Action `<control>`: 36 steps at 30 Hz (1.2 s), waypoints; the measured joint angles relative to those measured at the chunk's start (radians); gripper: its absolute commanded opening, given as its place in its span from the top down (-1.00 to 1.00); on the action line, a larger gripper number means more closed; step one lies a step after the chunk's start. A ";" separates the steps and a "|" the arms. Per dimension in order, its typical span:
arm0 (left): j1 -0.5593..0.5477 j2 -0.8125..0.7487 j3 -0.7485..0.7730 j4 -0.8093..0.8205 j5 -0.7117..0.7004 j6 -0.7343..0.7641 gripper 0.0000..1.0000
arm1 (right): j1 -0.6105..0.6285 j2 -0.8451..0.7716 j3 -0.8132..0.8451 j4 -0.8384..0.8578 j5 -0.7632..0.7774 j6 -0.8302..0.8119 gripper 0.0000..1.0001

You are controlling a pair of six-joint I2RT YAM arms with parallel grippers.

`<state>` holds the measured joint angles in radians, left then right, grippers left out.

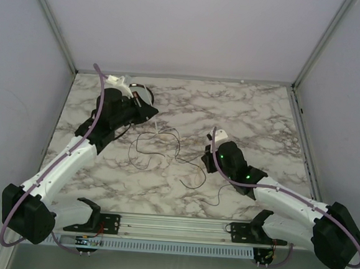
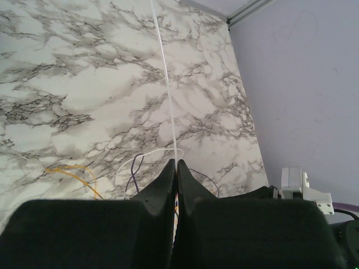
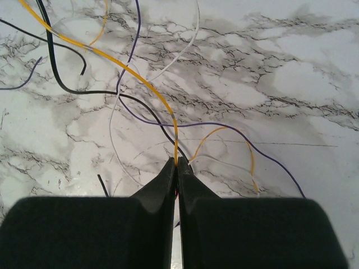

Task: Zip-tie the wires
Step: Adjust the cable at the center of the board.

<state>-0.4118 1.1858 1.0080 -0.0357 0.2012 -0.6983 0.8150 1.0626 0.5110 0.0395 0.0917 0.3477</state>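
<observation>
The wires (image 1: 157, 146) lie in loose thin loops on the marble table between my two arms. In the right wrist view they show as yellow (image 3: 112, 59), black (image 3: 53, 61), purple (image 3: 235, 128) and white (image 3: 115, 134) strands. My right gripper (image 3: 176, 161) is shut on the yellow strand at its fingertips; in the top view it (image 1: 206, 160) sits at the right end of the tangle. The zip tie (image 2: 167, 84), a thin white strip, runs straight out from my left gripper (image 2: 176, 161), which is shut on it partway along. That gripper (image 1: 150, 112) hovers at the back left, with wire loops (image 2: 134, 168) just beneath it.
A round dark-rimmed dish (image 1: 147, 90) sits behind the left gripper near the back edge. Lilac walls (image 1: 352, 92) close in the table on three sides. The rail (image 1: 173, 224) and both arm bases run along the near edge.
</observation>
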 measured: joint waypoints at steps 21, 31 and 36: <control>0.001 0.000 0.025 -0.019 0.003 0.017 1.00 | -0.055 0.031 0.000 -0.035 0.013 0.023 1.00; 0.001 0.000 0.025 -0.019 0.018 0.017 1.00 | -0.056 0.019 0.051 -0.040 -0.030 0.000 0.09; 0.001 0.000 0.027 -0.019 0.028 0.017 1.00 | -0.056 -0.034 0.122 -0.035 -0.030 -0.037 0.01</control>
<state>-0.4110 1.1862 1.0348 -0.0544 0.2295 -0.6811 0.7586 1.0290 0.6334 0.0040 0.0620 0.3103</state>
